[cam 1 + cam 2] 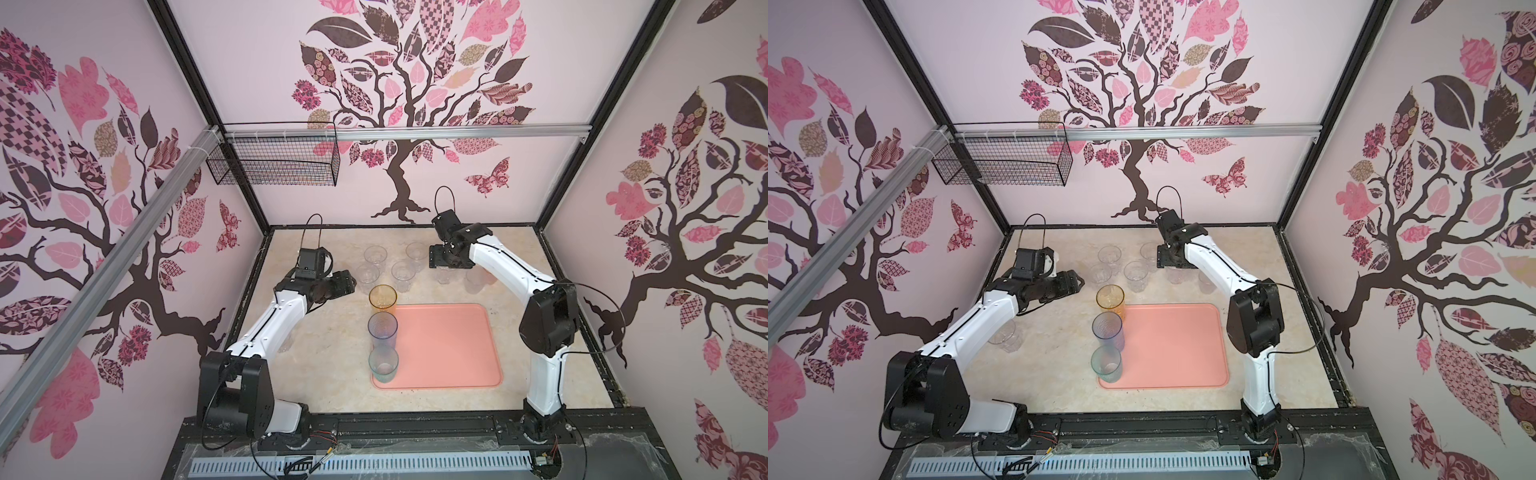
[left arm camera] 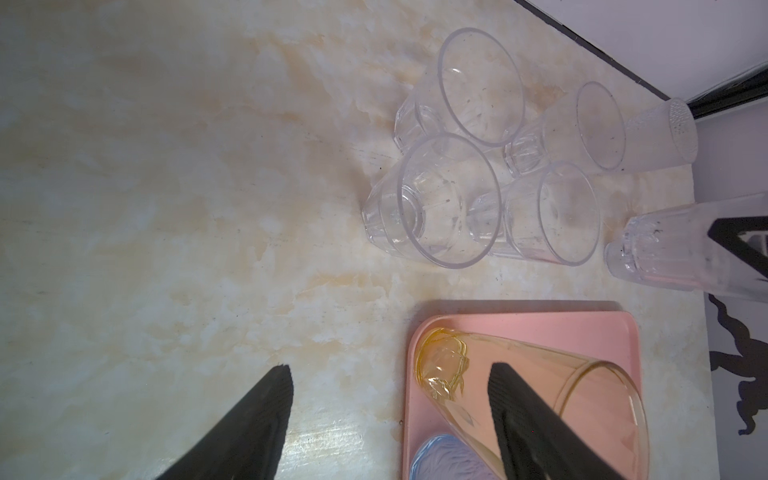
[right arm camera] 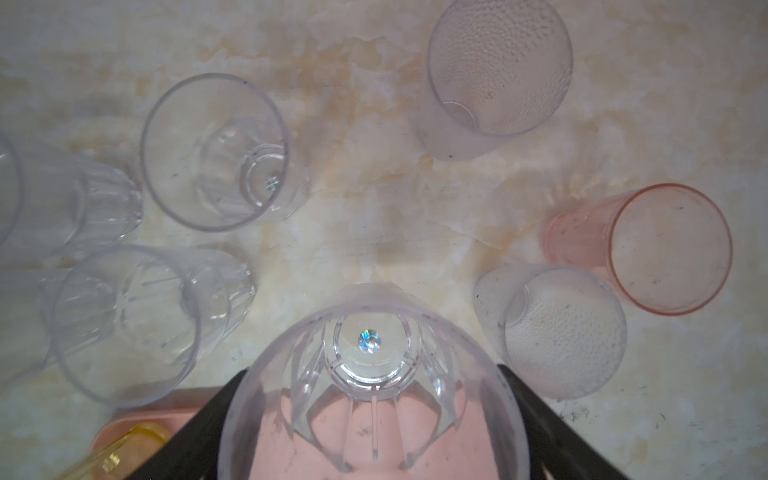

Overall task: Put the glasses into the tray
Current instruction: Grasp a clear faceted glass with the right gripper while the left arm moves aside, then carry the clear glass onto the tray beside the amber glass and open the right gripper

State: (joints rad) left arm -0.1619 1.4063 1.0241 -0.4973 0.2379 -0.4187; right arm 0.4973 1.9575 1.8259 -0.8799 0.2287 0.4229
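– Marbled beige bench (image 1: 332,374), pink tree wallpaper around. Where are the glasses against the grippers?
– Along the tray's (image 1: 449,353) left edge: teal glass (image 1: 383,365) at the near left corner, blue-grey glass (image 1: 382,332) behind it, amber glass (image 1: 382,300) at the far left corner. The left gripper (image 1: 351,286) hangs just beside the amber glass, off the tray.
– Its state?
– Wide open, gripping nothing; the left wrist view shows one of its fingers (image 2: 523,419) crossing in front of the amber glass.
– Farther back?
– Four clear glasses (image 1: 402,272) cluster between tray and far edge. Right of them the right gripper (image 3: 372,370) is clamped on a clear faceted glass (image 3: 374,399), a finger against each side; lifted or not, I cannot tell. Only its wrist view shows plainly the pinkish glass (image 3: 665,249) and two frosted glasses (image 3: 498,66), half hidden by the arm in both top views.
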